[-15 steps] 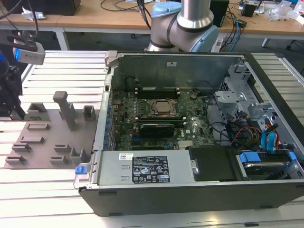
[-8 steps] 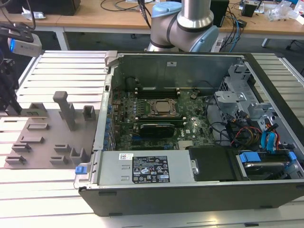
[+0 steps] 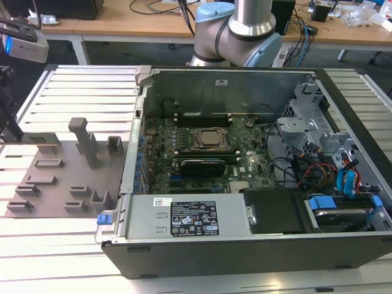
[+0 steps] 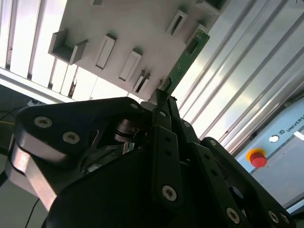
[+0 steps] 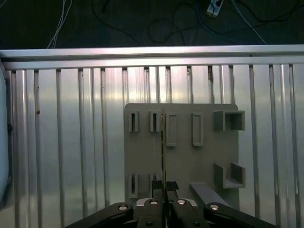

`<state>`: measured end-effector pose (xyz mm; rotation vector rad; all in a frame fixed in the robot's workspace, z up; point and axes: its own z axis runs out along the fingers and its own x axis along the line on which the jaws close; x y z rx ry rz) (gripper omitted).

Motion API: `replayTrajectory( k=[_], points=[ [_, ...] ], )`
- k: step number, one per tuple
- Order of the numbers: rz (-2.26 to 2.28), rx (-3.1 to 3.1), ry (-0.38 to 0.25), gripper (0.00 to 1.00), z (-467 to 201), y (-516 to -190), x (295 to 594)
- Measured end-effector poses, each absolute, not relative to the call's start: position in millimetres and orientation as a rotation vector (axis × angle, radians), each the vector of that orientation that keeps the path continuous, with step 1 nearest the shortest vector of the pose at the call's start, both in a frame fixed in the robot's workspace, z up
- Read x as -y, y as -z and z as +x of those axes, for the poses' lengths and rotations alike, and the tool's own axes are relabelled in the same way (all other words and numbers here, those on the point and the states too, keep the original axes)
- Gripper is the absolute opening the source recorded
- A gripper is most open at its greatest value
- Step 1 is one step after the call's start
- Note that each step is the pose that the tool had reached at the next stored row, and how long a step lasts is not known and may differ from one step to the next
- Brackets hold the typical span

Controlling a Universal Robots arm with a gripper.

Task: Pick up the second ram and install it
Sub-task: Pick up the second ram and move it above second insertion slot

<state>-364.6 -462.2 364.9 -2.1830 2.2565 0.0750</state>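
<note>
- Claw [image 4: 164,97] shut tight on ram [image 4: 186,59], pinching flat faces near the middle for a rigid, straight hold.
- Ram edge-on in first wrist view, over grey holder plate [image 5: 142,152], near its slots.
- Plate on slatted surface [image 3: 86,92] beside open case [image 3: 245,257]; motherboard [image 3: 245,168] exposed, likely for seating.
</note>
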Motion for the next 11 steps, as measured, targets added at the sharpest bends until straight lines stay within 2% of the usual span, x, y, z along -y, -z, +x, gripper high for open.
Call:
replayTrajectory(
  k=[11],
  points=[
    [-2.183, -2.256, -0.075, 0.13, -365, -401, 462]
  ],
)
